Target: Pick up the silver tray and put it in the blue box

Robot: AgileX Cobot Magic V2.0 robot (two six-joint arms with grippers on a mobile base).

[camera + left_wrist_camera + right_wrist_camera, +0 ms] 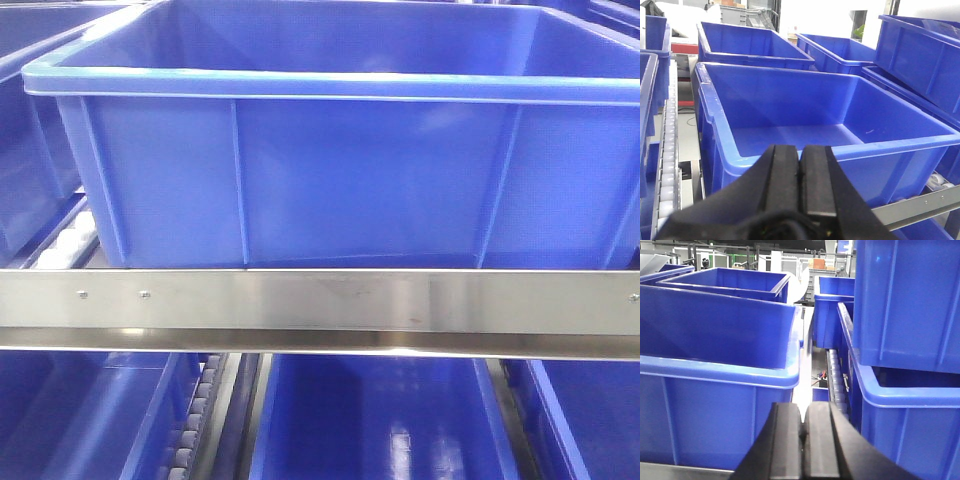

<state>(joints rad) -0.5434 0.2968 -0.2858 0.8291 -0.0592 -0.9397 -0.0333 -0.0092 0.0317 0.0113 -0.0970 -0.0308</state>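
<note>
The blue box (350, 170) fills the front view, its ribbed side wall facing me and its thick rim along the top. In the left wrist view the blue box (790, 105) shows its bare inside. My left gripper (800, 150) hangs just in front of its near rim, shut with nothing between the pads. In the right wrist view my right gripper (803, 412) is also shut and holds nothing. It sits beside the blue box (715, 405), by that box's right corner. The silver tray is out of view in all frames.
A steel rack rail (320, 305) runs across below the box. Roller tracks (667, 150) flank it. More blue crates (750, 45) stand behind and beside it, one stacked crate (910, 300) close on the right. Lower-shelf crates (380, 420) sit beneath.
</note>
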